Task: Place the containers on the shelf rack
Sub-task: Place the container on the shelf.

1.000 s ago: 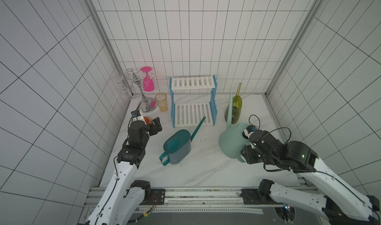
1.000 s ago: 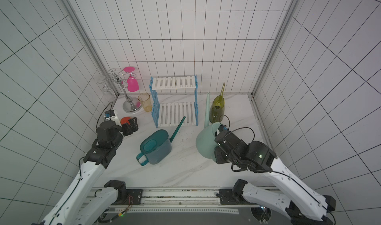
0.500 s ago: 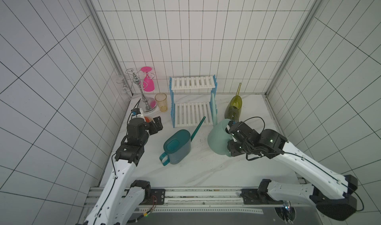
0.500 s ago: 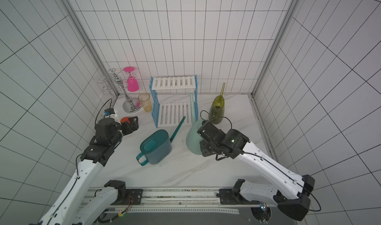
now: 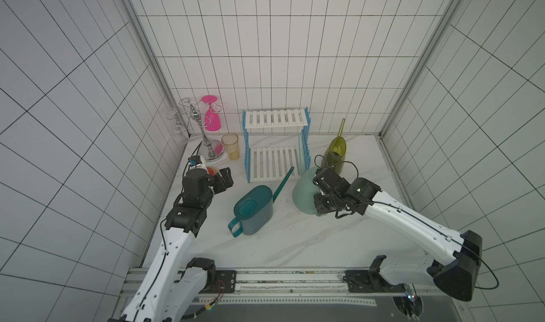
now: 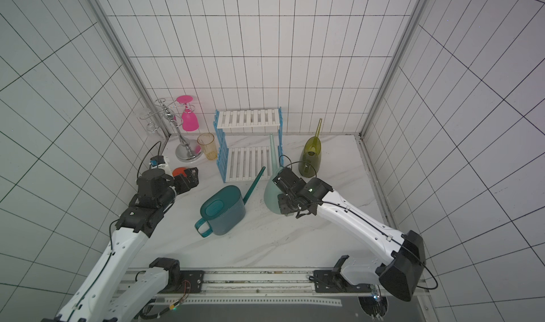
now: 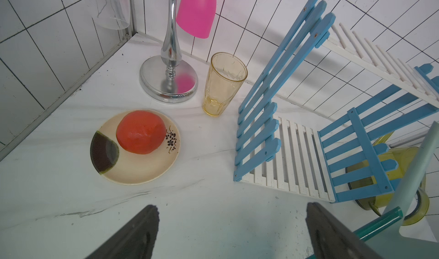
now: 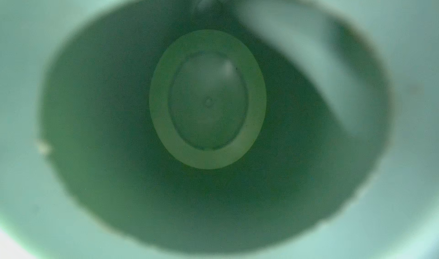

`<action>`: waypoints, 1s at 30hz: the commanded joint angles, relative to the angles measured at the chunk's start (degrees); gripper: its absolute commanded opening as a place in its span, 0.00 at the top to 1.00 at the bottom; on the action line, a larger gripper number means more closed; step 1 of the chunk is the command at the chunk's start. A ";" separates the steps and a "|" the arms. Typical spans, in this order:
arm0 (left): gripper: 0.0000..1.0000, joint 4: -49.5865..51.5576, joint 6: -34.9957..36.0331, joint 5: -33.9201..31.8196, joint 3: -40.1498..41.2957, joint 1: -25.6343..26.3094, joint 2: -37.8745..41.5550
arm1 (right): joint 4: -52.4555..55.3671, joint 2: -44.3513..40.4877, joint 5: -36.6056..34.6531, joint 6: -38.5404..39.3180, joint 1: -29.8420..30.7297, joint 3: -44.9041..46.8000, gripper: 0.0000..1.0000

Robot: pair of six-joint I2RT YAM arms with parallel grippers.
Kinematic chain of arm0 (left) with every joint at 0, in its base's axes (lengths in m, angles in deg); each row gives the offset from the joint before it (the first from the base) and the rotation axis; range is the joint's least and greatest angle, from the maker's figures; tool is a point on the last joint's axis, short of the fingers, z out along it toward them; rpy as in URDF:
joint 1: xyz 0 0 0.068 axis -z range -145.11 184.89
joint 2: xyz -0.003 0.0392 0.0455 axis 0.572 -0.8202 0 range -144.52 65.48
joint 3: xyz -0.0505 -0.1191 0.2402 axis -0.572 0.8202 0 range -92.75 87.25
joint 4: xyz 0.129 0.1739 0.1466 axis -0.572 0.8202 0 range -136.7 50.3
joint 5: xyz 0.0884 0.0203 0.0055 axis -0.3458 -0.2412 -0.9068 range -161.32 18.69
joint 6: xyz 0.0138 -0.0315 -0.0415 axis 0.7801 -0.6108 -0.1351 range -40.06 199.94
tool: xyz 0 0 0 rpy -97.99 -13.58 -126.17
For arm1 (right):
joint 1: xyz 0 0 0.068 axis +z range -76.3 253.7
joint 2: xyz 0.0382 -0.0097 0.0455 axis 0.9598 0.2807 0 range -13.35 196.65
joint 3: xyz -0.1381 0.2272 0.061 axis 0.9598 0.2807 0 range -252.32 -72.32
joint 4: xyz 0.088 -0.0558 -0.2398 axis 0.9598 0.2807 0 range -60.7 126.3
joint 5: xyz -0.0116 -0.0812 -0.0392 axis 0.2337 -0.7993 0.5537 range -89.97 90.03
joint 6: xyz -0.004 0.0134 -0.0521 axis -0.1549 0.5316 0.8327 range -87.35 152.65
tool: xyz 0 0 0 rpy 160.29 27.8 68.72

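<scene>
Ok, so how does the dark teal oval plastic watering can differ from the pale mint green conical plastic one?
The dark teal oval watering can is a squat, flat-topped tub; the pale mint green conical watering can flares to a wide round base. The teal can stands upright on the table, ungripped; the mint can is tilted, held by the right gripper. Both have long, thin spouts.

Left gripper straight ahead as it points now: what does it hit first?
Likely the shelf rack, its near blue side frame, low at the front corner; only bare table lies before the left gripper.
</scene>
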 commanded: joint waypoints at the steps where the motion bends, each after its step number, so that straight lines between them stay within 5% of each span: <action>1: 0.01 -0.97 -0.21 0.04 0.26 0.07 -0.47 | -6.25 1.23 -0.38 0.84 -0.53 -1.35 1.00; 30: 0.02 -1.78 0.73 2.06 0.23 0.05 -2.36 | -9.06 21.09 -3.30 6.18 -5.76 -18.49 1.00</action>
